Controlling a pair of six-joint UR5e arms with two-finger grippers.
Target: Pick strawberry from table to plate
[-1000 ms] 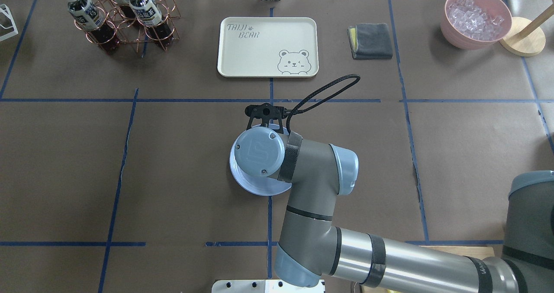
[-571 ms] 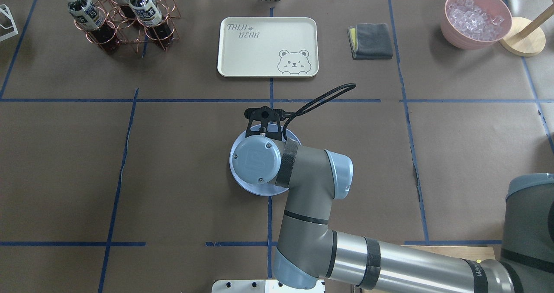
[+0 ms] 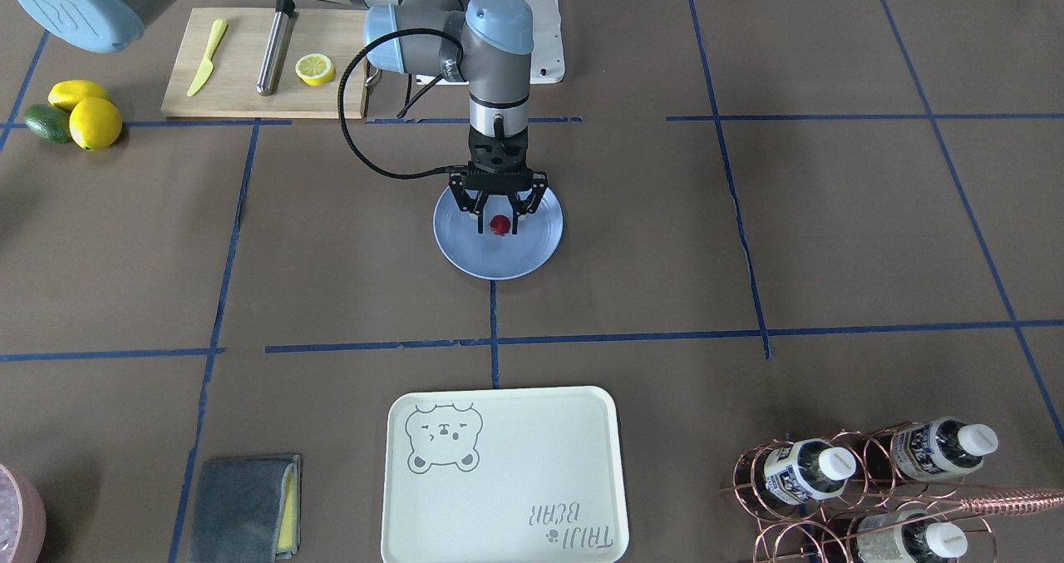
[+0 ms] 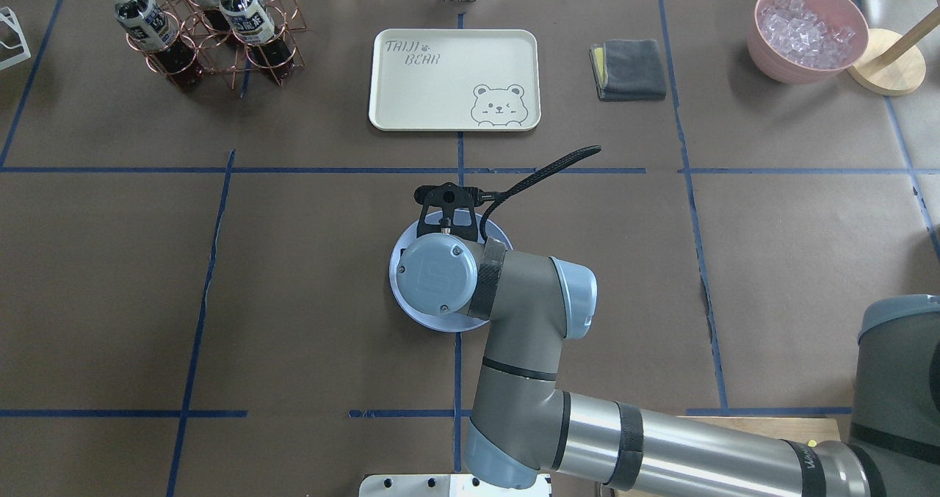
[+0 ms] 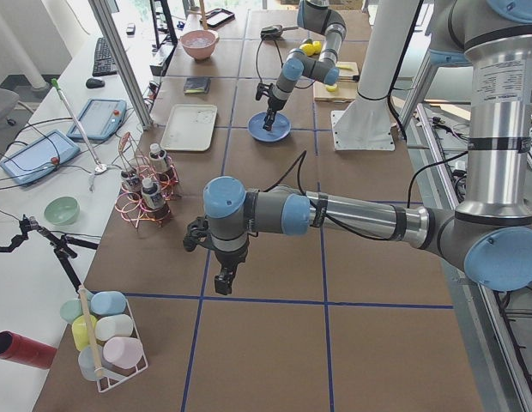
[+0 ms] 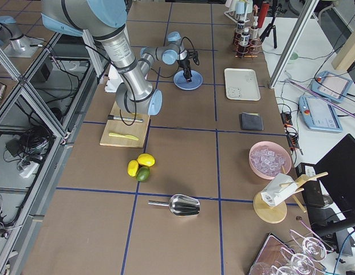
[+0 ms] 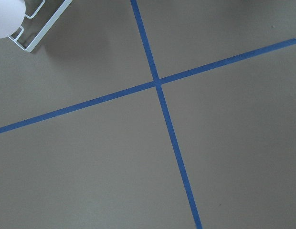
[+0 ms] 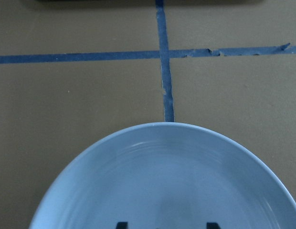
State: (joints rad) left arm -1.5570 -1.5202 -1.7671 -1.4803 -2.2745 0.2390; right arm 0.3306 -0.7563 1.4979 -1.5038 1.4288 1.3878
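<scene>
The small dark-red strawberry [image 3: 499, 224] lies on the light-blue plate [image 3: 501, 262] near the middle of the brown table [image 3: 790, 239]. My right gripper [image 3: 498, 232] stands upright over the plate, open, one finger on each side of the berry with a small gap. In the right wrist view only the fingertips [image 8: 121, 224] show at the bottom edge, spread apart above the plate [image 8: 162, 167], and the berry is out of frame. From overhead the wrist hides the berry, and only the plate's rim [image 4: 400, 295] shows. My left gripper [image 5: 223, 281] hangs over bare table far off; I cannot tell its state.
A cream bear tray [image 3: 499, 471], a folded grey cloth [image 3: 241, 505] and a copper bottle rack [image 3: 873, 480] lie at the operators' side. A cutting board [image 3: 241, 97] with a lemon half [image 3: 315, 68], and whole lemons [image 3: 93, 122], sit near the robot's base.
The right arm has drawn slightly back toward the robot and settled lower over the plate. Its cable loop has sunk with it. Nothing else has moved.
</scene>
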